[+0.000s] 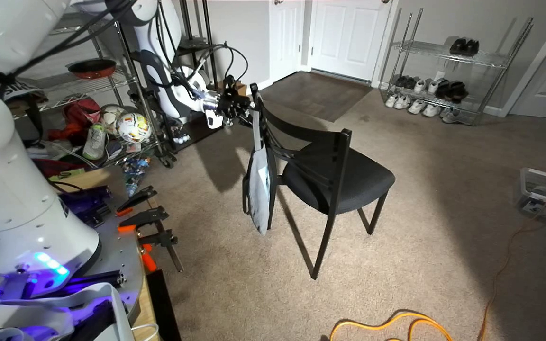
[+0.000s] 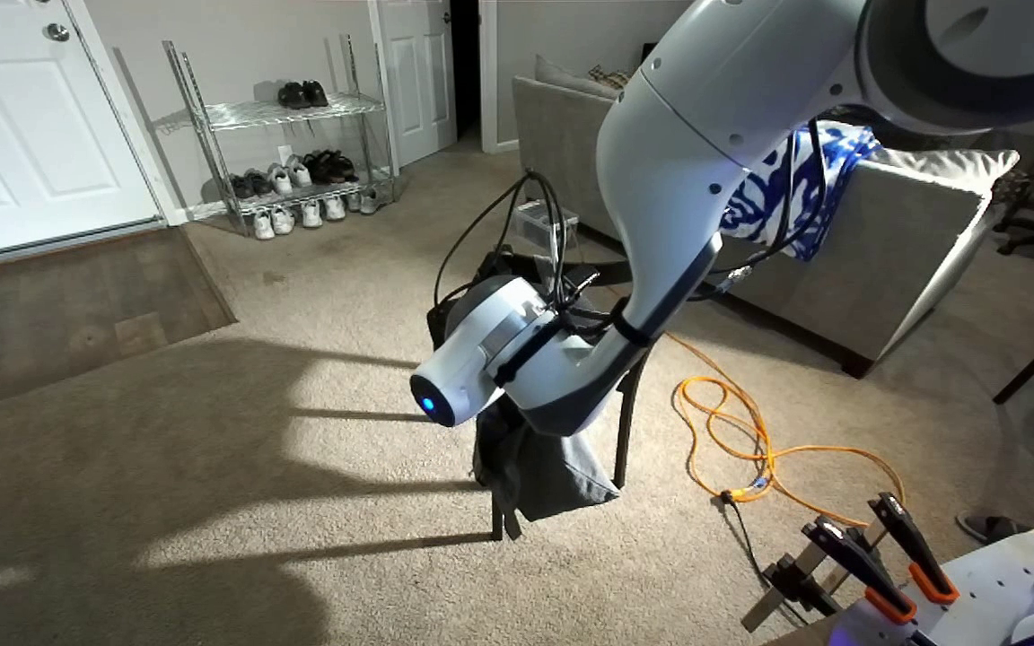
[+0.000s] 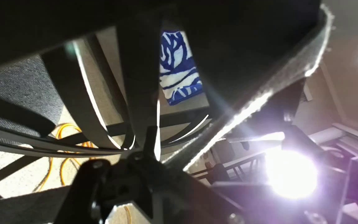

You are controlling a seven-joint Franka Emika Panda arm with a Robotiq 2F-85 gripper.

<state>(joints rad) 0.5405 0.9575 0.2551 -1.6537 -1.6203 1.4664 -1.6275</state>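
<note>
My gripper (image 1: 248, 111) stands at the upper middle of the frame, at the top of a grey strap (image 1: 256, 130). Whether its fingers are wide or drawn together on that strap I cannot tell: my arm (image 2: 571, 359) covers them in an exterior view, and the wrist view is too dark and glared.

The strap belongs to a grey and black bag (image 2: 562, 480), hanging just behind the backrest of a black chair (image 1: 356, 184), near the middle of the frame in both exterior views. Whether the chair or my gripper bears its weight is not established.

Handling, in my judgement: light, soft, limp; fabric unlikely to slip or break, liable to swing or snag on the chair. Advised hold: the strap, high up, pinched flat.

Count: one bag, one chair. Upper left: one red pan (image 1: 92, 68); below it, two balls (image 1: 133, 128). Lower left: at least two clamps (image 1: 145, 217). Top: three doors (image 1: 349, 38). Upper right: one shoe rack (image 1: 486, 59), one black pair of shoes (image 1: 465, 46) uppermost; lower pairs uncounted. Right: one plastic box (image 1: 544, 192).
</note>
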